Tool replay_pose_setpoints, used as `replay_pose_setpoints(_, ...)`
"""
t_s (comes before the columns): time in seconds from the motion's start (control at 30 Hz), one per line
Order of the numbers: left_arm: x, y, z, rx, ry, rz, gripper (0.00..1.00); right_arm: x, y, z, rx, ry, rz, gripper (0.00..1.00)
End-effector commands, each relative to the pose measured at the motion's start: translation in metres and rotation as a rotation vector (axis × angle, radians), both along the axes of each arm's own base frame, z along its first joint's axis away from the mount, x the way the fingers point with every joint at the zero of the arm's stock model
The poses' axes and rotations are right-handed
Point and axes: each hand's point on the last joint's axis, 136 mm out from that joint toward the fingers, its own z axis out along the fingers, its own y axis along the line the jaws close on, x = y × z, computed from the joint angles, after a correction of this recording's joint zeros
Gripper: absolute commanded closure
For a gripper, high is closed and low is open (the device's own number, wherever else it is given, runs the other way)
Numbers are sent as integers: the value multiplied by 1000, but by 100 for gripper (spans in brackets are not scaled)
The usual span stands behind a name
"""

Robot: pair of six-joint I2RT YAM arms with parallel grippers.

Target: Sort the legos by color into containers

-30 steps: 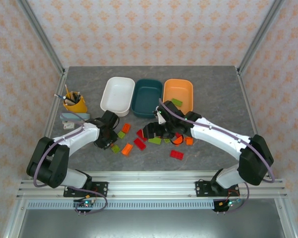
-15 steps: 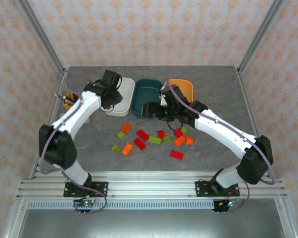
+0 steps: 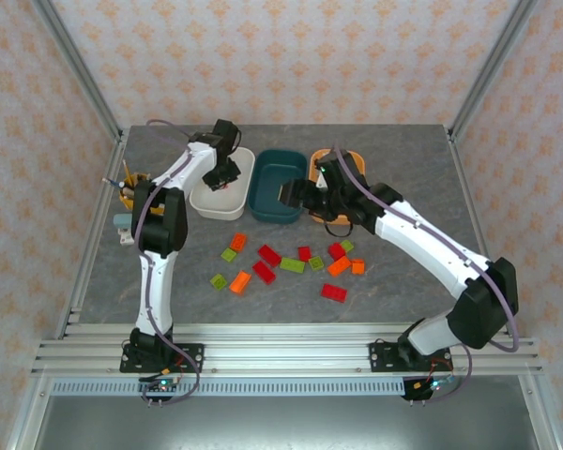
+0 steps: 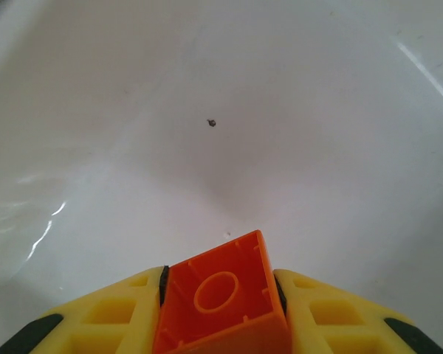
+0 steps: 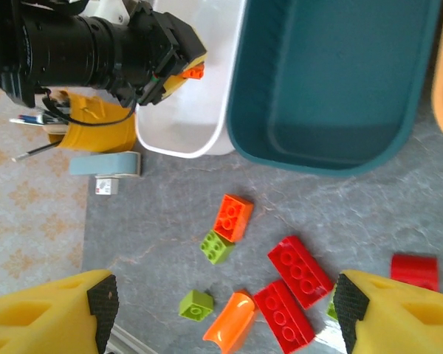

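Orange plastic shows between the yellow fingers of the left gripper: a small square orange brick, clamped on both sides with its hollow underside facing the wrist camera. It hangs just above the smooth floor of the rounded white plastic tub, not touching it. From above, that arm reaches far out to the tub at the back left of the grey stone-patterned table.

The right gripper hovers over the near side of the dark teal tub, its fingers spread wide with nothing between them. The teal tub stands just beside the white one, and its inside looks bare. On its other side the orange tub is partly covered by the right arm.

Nearer the arms, loose bricks in red, orange and lime green lie scattered on the tabletop, well apart from the tubs. A round yellow cup of pens stands left of the white tub.
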Motion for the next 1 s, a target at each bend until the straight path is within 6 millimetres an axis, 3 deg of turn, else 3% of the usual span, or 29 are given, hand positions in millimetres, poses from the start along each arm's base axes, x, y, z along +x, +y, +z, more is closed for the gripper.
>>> replay_pose_setpoints(0.0, -3, -4, 2, -19, 31, -21, 63, -13, -28, -6, -48, 26, -67, 21)
replay_pose_setpoints(0.1, -5, -2, 2, -11, 39, -16, 50, -22, -38, -12, -64, 40, -87, 21)
replay_pose_setpoints(0.2, -3, -3, 17, -19, 9, -22, 43, -29, -47, -15, -91, 47, -95, 21)
replay_pose_setpoints(0.33, -3, -3, 62, -31, -79, -23, 38, -44, -61, -24, -156, 88, -89, 21)
replay_pose_setpoints(0.5, -26, -13, 118, -86, -189, -46, 33, -81, -87, -60, -293, 267, -78, 21)
replay_pose_setpoints(0.63, -70, -48, 145, -157, -242, -155, 25, -120, -106, -103, -399, 482, -72, 16)
replay_pose_setpoints(0.77, -134, -86, 141, -229, -248, -274, 18, -150, -113, -144, -442, 636, -57, 4)
replay_pose_setpoints(0.97, -226, -115, 129, -333, -282, -376, 14, -150, -97, -177, -384, 682, -64, 0)
